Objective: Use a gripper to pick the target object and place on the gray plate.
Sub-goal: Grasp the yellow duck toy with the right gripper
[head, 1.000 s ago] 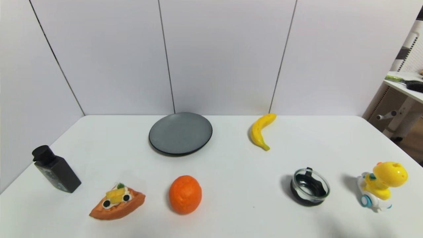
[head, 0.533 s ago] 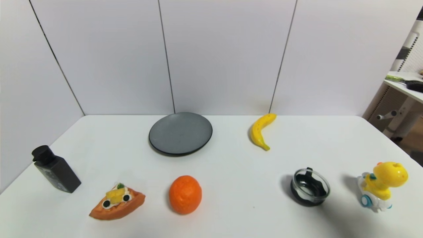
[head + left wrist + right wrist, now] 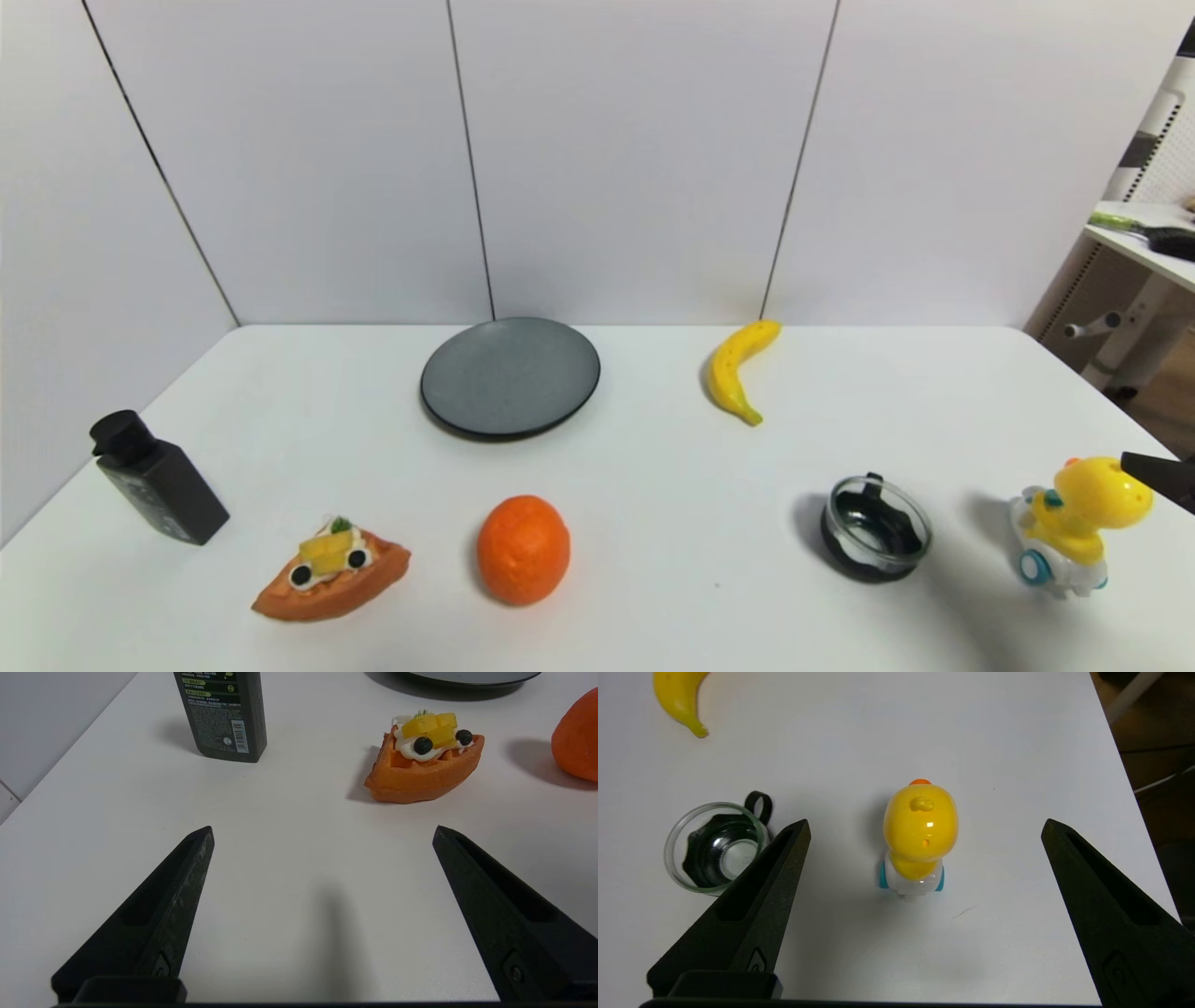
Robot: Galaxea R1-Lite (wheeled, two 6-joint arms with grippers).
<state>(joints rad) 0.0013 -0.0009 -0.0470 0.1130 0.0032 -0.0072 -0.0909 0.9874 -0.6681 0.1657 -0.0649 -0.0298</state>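
The yellow duck toy (image 3: 1078,525) with a white base and blue wheels stands at the table's near right. In the right wrist view the duck (image 3: 920,833) sits between and beyond my open right gripper (image 3: 924,826), which hovers above it without touching. One fingertip (image 3: 1158,474) of it shows at the head view's right edge, just right of the duck's head. The gray plate (image 3: 510,376) lies empty at the back centre. My left gripper (image 3: 322,830) is open and empty over bare table near the front left.
A small glass bowl (image 3: 877,528) with a black insert stands left of the duck. A banana (image 3: 738,369) lies back right. An orange (image 3: 523,549), a waffle slice (image 3: 331,571) and a black bottle (image 3: 157,479) sit front centre to left. The table's right edge (image 3: 1125,765) is close to the duck.
A black fingertip of my right gripper has come into the head view at the right edge beside the duck's head. The objects have not moved.
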